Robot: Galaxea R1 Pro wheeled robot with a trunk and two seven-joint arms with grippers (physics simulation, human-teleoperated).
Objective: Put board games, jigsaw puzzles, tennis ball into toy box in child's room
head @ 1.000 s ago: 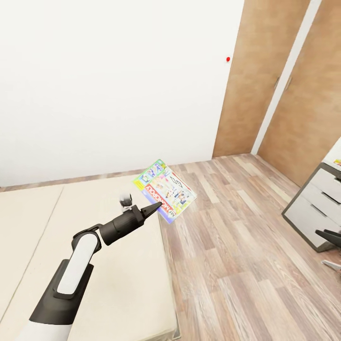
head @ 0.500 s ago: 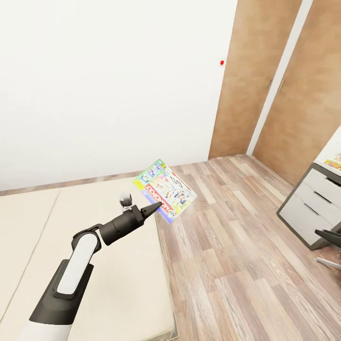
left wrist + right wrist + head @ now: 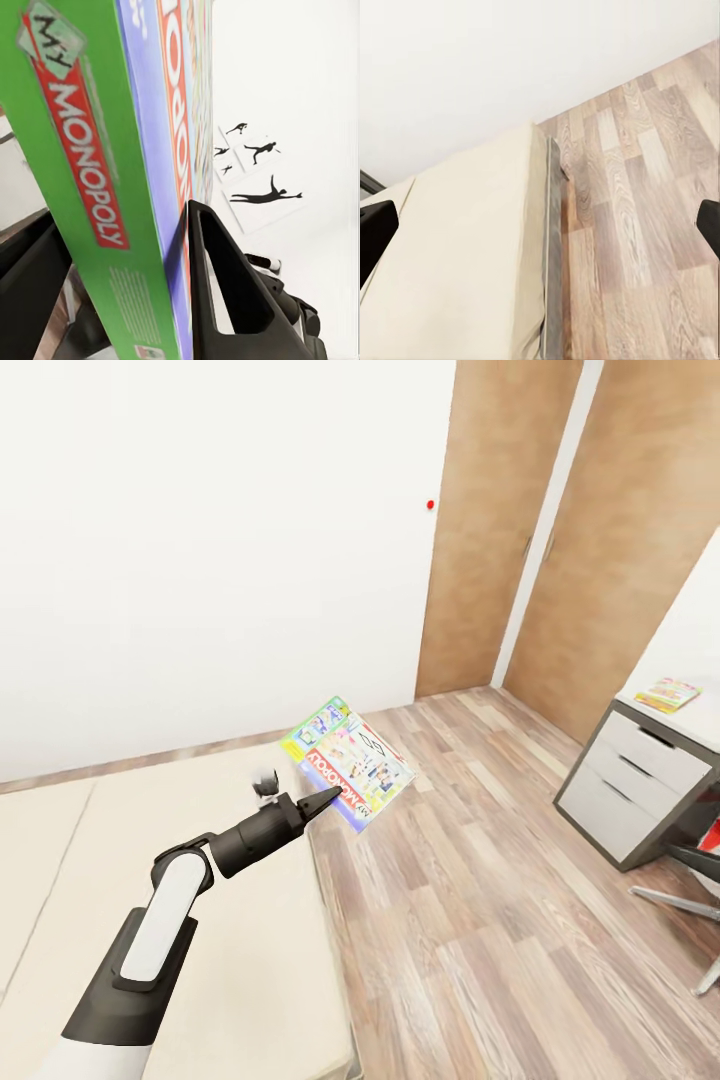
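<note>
Bed [image 3: 180, 920], cream, beside plank floor [image 3: 500, 920]. Table [image 3: 640, 760] with white drawers at room's right, a flat colourful item on top. Monopoly box [image 3: 348, 762] held tilted in the air past the bed's edge, left gripper [image 3: 322, 798] clamped on its edge. Right gripper [image 3: 540, 225]: fingertips far apart.

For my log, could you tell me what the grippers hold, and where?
The left gripper pinches the Monopoly box by one edge; the right gripper holds nothing.
</note>
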